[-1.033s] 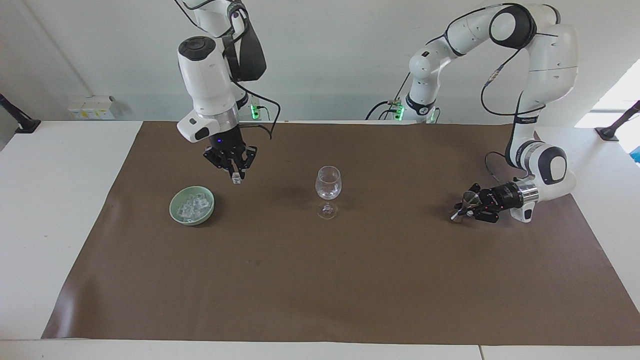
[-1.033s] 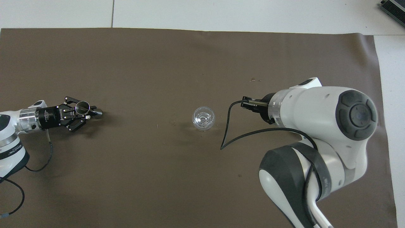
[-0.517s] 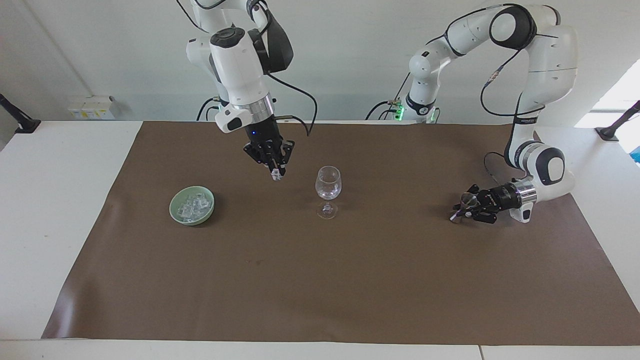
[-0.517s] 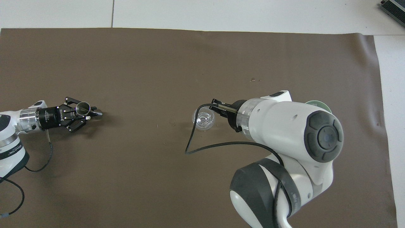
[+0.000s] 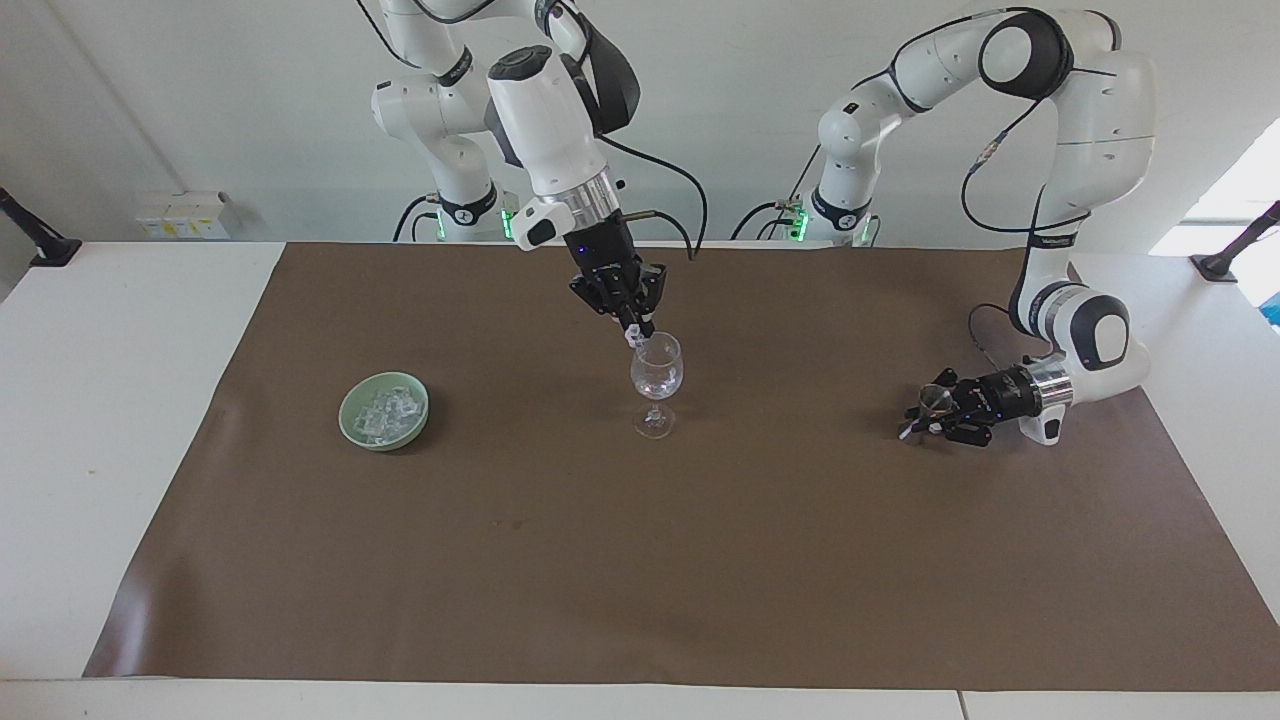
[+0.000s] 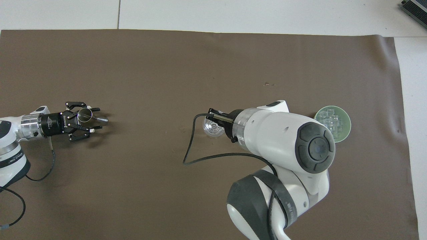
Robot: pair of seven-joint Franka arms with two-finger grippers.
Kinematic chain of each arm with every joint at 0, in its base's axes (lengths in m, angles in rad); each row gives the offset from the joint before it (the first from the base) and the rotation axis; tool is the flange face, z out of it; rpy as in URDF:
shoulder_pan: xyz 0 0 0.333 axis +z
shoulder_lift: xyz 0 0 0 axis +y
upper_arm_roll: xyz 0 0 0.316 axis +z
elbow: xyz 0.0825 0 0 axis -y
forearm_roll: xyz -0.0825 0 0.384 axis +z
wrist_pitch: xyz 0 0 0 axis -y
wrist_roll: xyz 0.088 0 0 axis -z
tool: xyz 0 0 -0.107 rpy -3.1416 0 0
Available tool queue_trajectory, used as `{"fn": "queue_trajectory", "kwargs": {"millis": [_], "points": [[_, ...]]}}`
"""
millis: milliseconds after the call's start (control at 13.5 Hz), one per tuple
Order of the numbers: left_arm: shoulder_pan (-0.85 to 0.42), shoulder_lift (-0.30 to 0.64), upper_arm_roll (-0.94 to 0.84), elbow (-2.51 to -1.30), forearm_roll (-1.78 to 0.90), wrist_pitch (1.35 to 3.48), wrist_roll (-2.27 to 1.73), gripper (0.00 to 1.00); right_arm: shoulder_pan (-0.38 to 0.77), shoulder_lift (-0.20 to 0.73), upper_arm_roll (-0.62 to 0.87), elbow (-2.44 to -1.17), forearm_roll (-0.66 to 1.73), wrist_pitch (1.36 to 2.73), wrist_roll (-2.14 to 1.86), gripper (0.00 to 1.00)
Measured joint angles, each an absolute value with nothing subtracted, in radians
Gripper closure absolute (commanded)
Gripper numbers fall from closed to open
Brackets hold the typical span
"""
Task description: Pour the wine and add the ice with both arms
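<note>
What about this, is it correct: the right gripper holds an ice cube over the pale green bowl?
Not quite. The right gripper does hold an ice cube, but over the rim of the wine glass, not over the pale green bowl, which sits apart toward the right arm's end of the table. The facing view shows it.

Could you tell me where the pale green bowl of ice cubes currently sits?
The pale green bowl of ice cubes sits on the brown mat toward the right arm's end of the table, beside the clear stemmed glass.
</note>
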State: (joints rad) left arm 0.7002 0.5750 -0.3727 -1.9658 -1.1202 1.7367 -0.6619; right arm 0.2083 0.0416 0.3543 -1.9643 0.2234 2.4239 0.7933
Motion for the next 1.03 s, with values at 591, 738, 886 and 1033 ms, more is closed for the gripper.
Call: {"fn": "queue_trajectory", "kwargs": {"millis": [591, 738, 886, 1033], "points": [[0.701, 0.560, -0.373, -1.953, -1.075, 1.754, -0.662, 0.00, 0.210, 0.078, 0.354, -1.964, 0.223, 2.487, 0.792, 1.00], [0.701, 0.542, -0.373, -1.952, -1.055, 1.770, -0.662, 0.00, 0.211, 0.079, 0.354, -1.964, 0.223, 2.491, 0.790, 1.00], [0.701, 0.522, -0.372, -1.952, -1.029, 1.778, -0.662, 0.00, 0.212, 0.081, 0.354, -1.964, 0.223, 2.491, 0.790, 1.00], [0.702, 0.503, -0.366, -1.952, -1.005, 1.797, -0.662, 0.00, 0.213, 0.084, 0.354, -1.964, 0.223, 2.491, 0.790, 1.00]]}}
